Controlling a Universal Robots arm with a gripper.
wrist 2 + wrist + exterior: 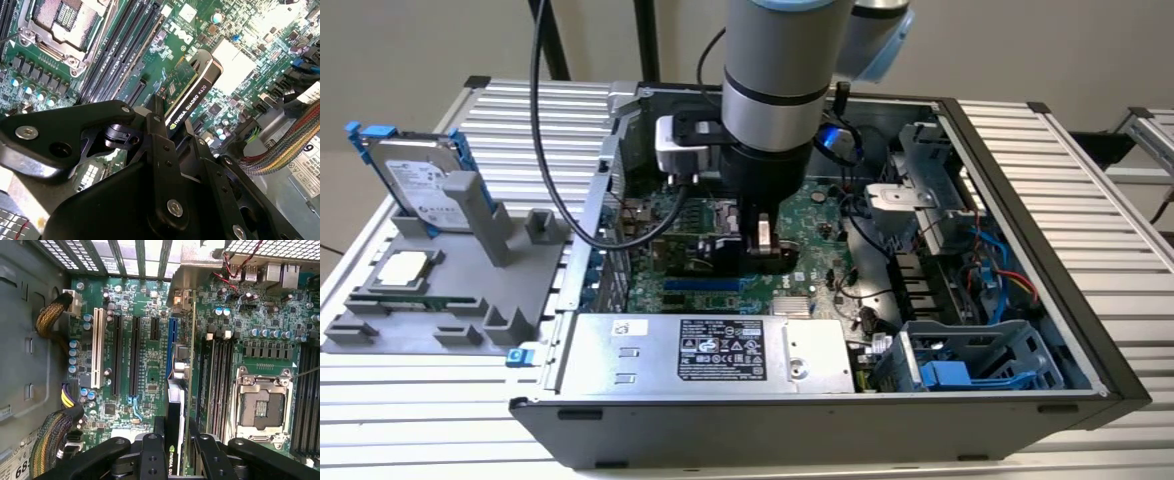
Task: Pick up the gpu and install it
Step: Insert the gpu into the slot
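Standing edge-up between tool (167, 137) fingers, seemingly: gpu (192, 92)

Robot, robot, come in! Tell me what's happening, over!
Pincer shut on the gpu. Card edge-down inside the computer case, over the motherboard. Seating in a slot: cannot tell.

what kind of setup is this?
Likely a robot PC-assembly test bench: an open computer case on a slatted metal table, a grey parts fixture beside it, the pincer holding the gpu over the motherboard.
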